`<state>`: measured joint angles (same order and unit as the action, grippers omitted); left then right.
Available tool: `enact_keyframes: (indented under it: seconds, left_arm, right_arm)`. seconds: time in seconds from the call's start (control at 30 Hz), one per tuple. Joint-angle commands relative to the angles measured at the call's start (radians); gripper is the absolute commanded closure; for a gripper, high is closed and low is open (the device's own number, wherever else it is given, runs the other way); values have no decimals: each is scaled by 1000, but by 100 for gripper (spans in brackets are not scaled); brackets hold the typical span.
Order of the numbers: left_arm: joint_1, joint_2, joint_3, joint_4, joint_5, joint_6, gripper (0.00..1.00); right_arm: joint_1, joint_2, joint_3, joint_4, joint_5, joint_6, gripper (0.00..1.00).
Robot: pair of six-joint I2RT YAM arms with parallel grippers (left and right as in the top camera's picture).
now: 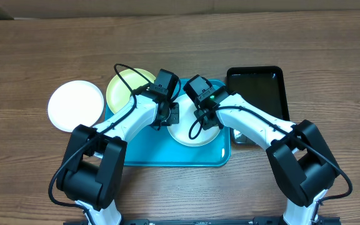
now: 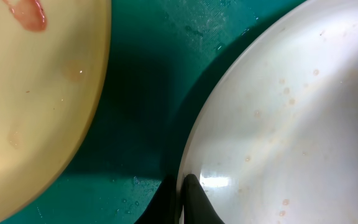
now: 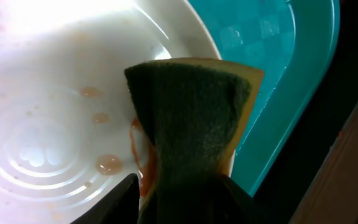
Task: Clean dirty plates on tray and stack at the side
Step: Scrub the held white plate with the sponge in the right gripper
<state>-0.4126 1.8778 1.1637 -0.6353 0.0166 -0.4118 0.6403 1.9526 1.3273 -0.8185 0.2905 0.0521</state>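
Mid-counter, on the tray (image 1: 167, 156), the left gripper (image 2: 180, 202) pinches the rim of a white plate (image 1: 195, 134). The right gripper (image 3: 179, 202) holds a sponge (image 3: 191, 112) (green side showing) against its smeared inside. A pale yellow plate (image 1: 125, 87) lies just left.

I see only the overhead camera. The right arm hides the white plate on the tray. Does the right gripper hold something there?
Observer: Yes. The right gripper is part open around a sponge, green side showing, pressed on the white plate.
Operator: Is this plate clean already?
Observer: No. Brownish drops lie beside the sponge.
Operator: And the left gripper?
Observer: The left gripper straddles the rim of the same plate. Whether it clamps the rim, I cannot tell.
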Motion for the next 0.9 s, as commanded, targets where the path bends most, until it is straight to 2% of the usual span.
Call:
enact_keyframes:
  seconds: [0.0,0.07,0.1,0.2,0.3,0.63,0.87]
  left_arm:
    - [-7,15,-9,-7,3,15,96]
    - [-7,15,-9,-7,3,15,96]
    - [-7,15,-9,-7,3,15,96]
    - [-7,15,-9,-7,3,15,96]
    - [-7,15,-9,-6,3,15,96]
    - [-7,15,-9,-6,3,15,96]
    - [-7,15,-9,-6,3,15,96]
  right_arm:
    - [-14,5,-21,11,23,8,58]
    - [-15,6,-40,32,23,8,59]
    - [-15,6,-51,46,23,13,64]
    - [-16,6,-59,54,22,57,84]
    - [-20,6,-59,58,11,83,96]
    - [-56,8,-59,64,-232,83,96]
    - [-58,8,-59,63,-326,83,96]
